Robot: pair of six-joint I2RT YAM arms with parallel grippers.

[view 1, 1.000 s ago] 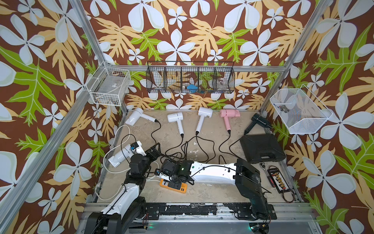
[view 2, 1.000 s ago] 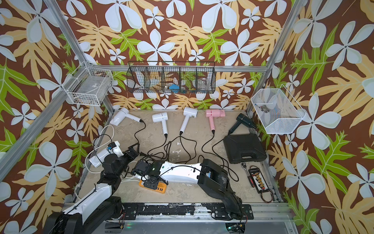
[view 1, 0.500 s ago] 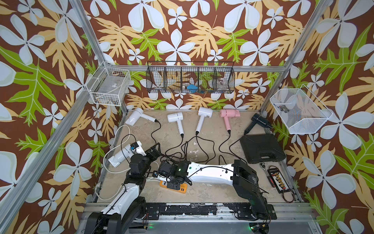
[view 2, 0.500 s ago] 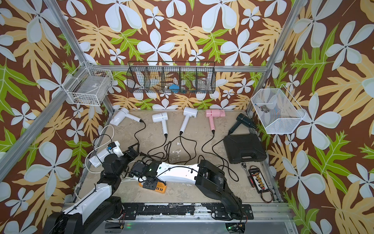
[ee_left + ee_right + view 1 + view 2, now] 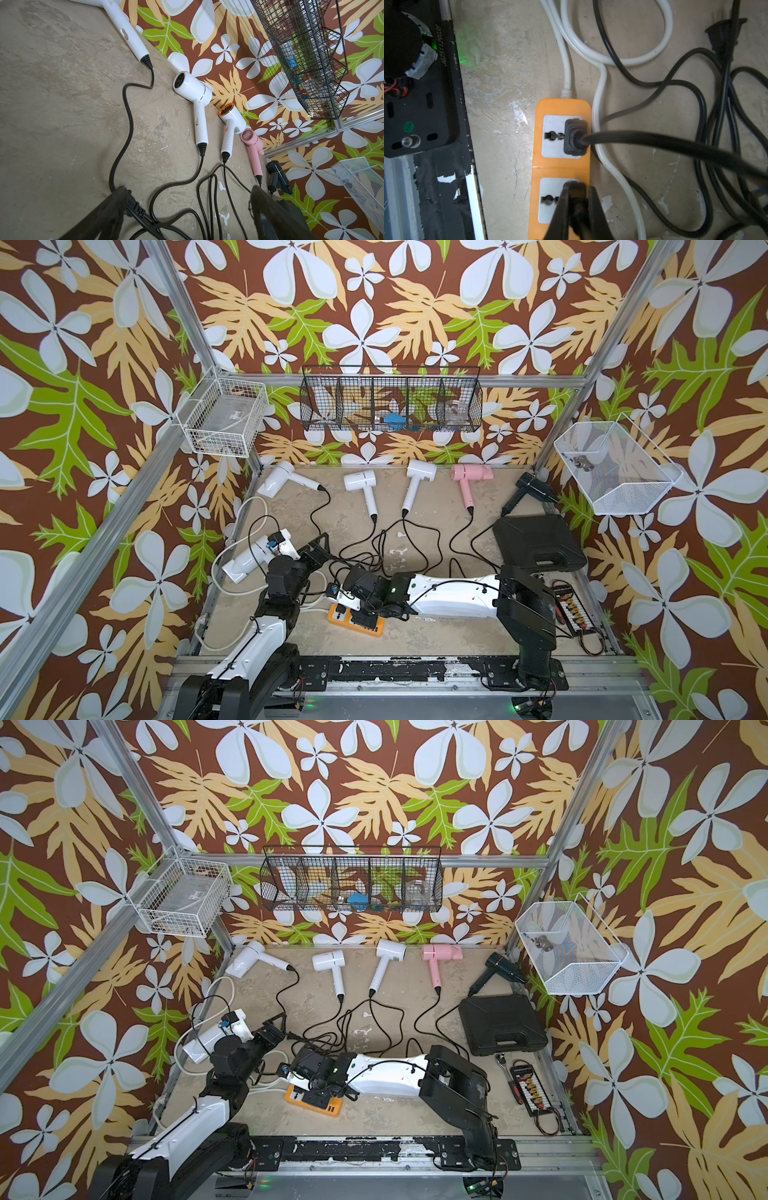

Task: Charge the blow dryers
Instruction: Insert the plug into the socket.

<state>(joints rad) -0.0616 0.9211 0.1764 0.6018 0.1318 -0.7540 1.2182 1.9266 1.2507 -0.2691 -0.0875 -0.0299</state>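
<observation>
Five blow dryers [image 5: 360, 481] lie in a row along the back edge of the mottled beige table [image 5: 436, 497] in both top views: three glossy white, a pink one [image 5: 471, 473] and a black one [image 5: 532, 489], all T-shaped plastic. Nearer the front, the left gripper [image 5: 319, 542] hovers beside an orange power strip [image 5: 336, 611]. In the left wrist view, thin rubbery black cords [image 5: 127, 108] snake from the ribbed handle ends. One white dryer has an orange-rimmed barrel [image 5: 228, 112]. The left gripper's jaws gape wide around nothing, and a loose plug [image 5: 134, 205] lies just beside one finger [image 5: 112, 207]. In the right wrist view, the right gripper [image 5: 578, 188] is pinched onto a black plug [image 5: 573, 186] at the strip's second socket. A seated plug [image 5: 575, 137] fills the first, beside a smooth white cable [image 5: 600, 83].
</observation>
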